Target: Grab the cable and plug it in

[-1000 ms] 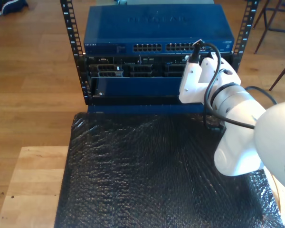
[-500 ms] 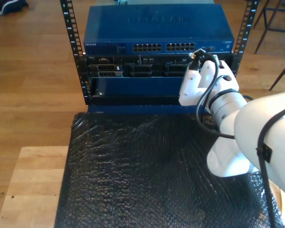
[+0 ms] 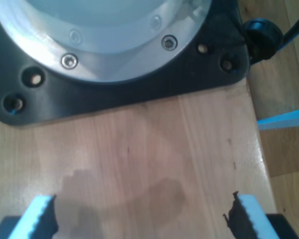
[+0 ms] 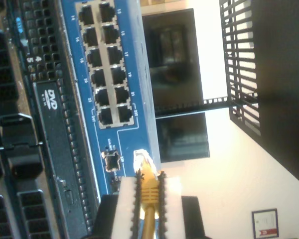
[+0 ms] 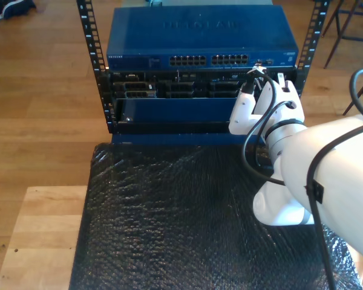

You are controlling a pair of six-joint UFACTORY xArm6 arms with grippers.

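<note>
Already our second gripper [image 4: 148, 186] clamps the cable [image 4: 148, 199] just behind its clear plug [image 4: 142, 160], which sits close to the blue network switch [image 5: 199, 36], beside the far end of its port block [image 4: 107, 64]. Grasping looks done; we judge insertion remains. Our first gripper [image 3: 142, 216] hangs wide, holding nothing, over a wooden bench [image 3: 139, 149].

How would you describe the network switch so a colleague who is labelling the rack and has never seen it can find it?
Start at the black rack beyond the dark mat. The switch is the blue box on top of it, with two blocks of ports along its front edge. Only it is blue-topped; the units below have dark faces.
</note>
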